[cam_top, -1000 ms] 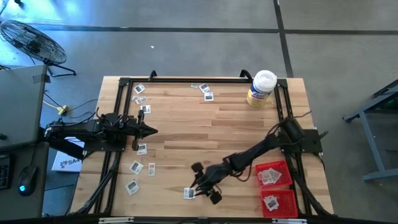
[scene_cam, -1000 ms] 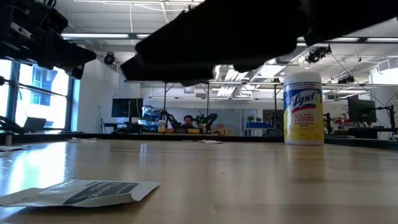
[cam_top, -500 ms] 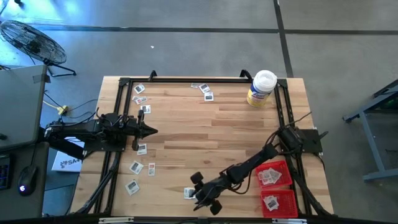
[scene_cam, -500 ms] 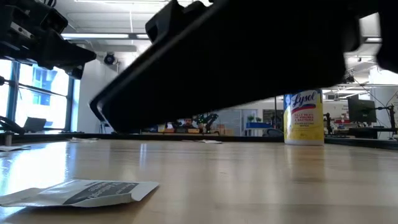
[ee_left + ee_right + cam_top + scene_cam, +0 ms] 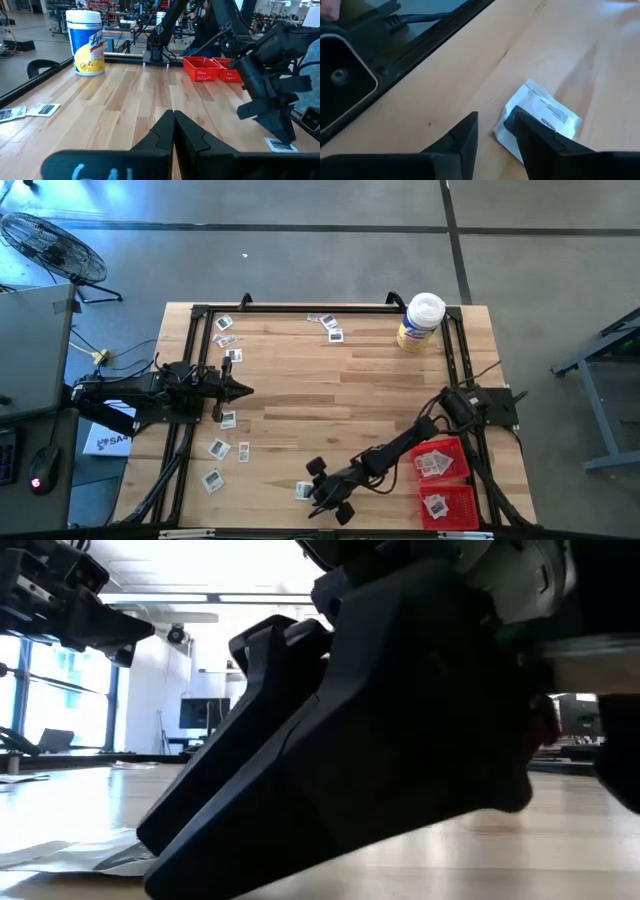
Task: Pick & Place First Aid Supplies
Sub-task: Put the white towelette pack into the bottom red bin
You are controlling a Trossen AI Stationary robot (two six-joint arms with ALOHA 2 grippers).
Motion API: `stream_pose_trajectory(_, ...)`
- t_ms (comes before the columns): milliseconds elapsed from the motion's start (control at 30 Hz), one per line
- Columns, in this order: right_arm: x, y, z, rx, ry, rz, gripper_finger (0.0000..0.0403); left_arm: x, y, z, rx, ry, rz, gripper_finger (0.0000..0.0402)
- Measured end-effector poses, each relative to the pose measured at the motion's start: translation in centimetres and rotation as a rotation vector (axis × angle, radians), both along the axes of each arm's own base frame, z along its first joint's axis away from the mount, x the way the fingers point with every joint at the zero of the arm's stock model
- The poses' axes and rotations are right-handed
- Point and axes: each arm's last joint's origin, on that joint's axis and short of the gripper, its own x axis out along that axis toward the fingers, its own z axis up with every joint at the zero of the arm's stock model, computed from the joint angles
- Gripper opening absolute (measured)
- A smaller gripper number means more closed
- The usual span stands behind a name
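Picking step, most likely: right end effector (image 5: 495,137) low at the near edge of the counter (image 5: 330,380), fingers a little apart over a white packet (image 5: 540,117) lying flat. Next move, likely: squeeze shut, lift, carry to the red trays (image 5: 440,475). Left end effector (image 5: 174,131) closed, waiting at the left side.

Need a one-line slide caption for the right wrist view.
Right end effector open over a white first aid packet on the wooden table.

Bare wood spans the table (image 5: 330,385) centre; the jar (image 5: 420,321) blocks the far right corner.
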Motion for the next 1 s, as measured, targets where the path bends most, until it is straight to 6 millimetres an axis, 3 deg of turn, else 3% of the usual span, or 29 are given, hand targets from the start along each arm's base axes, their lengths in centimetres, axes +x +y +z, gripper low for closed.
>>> stream_pose_trajectory(467, 0.7, -2.2, -0.5, 0.121, 0.147, -0.206, 0.0008, 0.0, 0.0, 0.0, 0.000, 0.000, 0.000, 0.0001)
stream_pose_trajectory(700, 0.4, -2.3, 0.1, 0.107, 0.153, -0.229, 0.0002, 0.0, 0.0, 0.0, 0.000, 0.000, 0.000, 0.0001)
stream_pose_trajectory(867, -1.0, -2.4, 3.0, 0.097, 0.228, -0.255, 0.0002, 0.0, 0.0, 0.0, 0.000, 0.000, 0.000, 0.0001)
stream_pose_trajectory(1000, -3.4, -2.0, 7.6, 0.148, 0.312, -0.301, 0.0002, 0.0, 0.0, 0.0, 0.000, 0.000, 0.000, 0.0001)
